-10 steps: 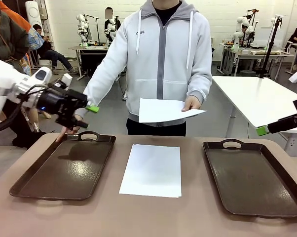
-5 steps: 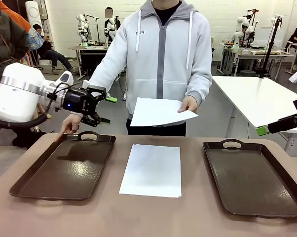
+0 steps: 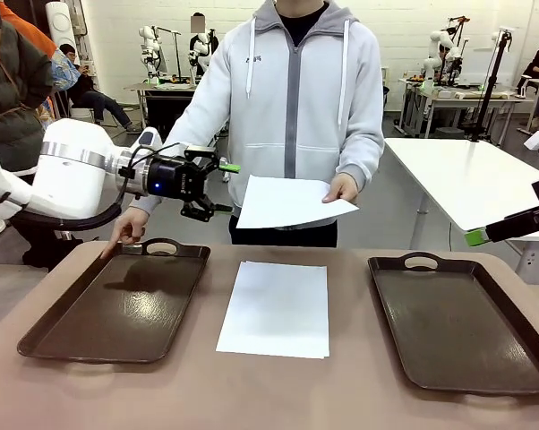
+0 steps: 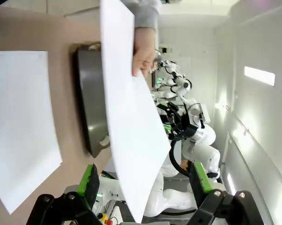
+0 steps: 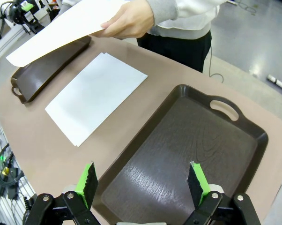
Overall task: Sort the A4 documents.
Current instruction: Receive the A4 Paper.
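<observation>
A small stack of blank white A4 sheets, the flat stack [image 3: 276, 309], is lying on the tan worktop [image 3: 278, 394] in the gap between two dark brown handled trays, touching neither. The left tray [image 3: 117, 305] and the right tray [image 3: 457, 322] are both showing bare floors. Another blank page, the held sheet [image 3: 292, 202], is hanging in the air above the worktop's far edge, pinched at one corner by the person's hand [image 3: 346, 188] and sloping down towards the left tray's side.

The person, in a pale grey zip hoodie [image 3: 292, 107], is standing at the far side of the worktop. The person's other hand [image 3: 126, 228] is reaching down, fingertips at the far rim of the left tray beside its handle. A small chest mark [image 3: 253, 59] on the hoodie is too small to read, and none of the sheets is showing any print.

The left pincer [image 3: 223, 188] is hovering level in the air beyond the left tray's far end, its jaws standing wide apart and empty, pointing at the free edge of the held sheet and just short of it. In the left wrist view that edge is running down between the two green pads.

The right pincer [image 5: 143, 185] is hanging above the near end of the right tray, jaws likewise spread wide, gripping nothing and well apart from all the sheets.
</observation>
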`<state>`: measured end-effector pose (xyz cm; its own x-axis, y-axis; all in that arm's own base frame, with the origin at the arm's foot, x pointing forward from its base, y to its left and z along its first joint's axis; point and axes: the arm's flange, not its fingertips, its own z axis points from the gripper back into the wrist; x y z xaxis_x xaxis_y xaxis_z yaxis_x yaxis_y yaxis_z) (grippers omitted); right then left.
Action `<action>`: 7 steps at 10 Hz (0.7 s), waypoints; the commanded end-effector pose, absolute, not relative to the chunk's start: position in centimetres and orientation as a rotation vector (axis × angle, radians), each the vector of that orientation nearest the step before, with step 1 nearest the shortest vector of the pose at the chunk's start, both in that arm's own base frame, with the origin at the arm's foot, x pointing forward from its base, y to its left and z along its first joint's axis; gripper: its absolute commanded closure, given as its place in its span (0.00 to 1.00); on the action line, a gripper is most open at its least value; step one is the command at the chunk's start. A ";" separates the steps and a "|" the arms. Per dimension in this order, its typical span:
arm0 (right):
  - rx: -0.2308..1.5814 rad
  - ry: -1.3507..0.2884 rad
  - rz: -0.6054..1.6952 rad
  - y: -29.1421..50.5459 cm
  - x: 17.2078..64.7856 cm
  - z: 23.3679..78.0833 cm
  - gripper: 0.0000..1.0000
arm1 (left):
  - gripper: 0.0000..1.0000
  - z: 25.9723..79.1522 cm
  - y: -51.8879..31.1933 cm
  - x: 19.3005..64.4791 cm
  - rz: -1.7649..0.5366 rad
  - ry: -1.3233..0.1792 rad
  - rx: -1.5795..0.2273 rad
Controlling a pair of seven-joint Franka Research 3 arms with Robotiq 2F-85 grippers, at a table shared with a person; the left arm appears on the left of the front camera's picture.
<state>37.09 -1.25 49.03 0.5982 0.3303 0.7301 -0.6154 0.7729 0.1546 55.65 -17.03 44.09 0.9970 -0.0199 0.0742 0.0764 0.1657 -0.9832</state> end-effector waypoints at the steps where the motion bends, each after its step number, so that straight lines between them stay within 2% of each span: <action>1: 0.440 -0.749 0.567 -1.3 37.1 48.9 0.00 | 0.00 43.5 -17.7 57.0 -0.124 -0.039 -1.495; 7: 0.440 -0.749 0.567 -1.3 37.1 48.9 0.00 | 0.00 42.4 -21.1 57.7 -0.117 0.058 -1.535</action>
<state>37.09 -1.25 49.03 0.5982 0.3303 0.7301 -0.6154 0.7729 0.1546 57.08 -20.38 42.04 0.9931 -0.1073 0.0463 0.0530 0.0604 -0.9968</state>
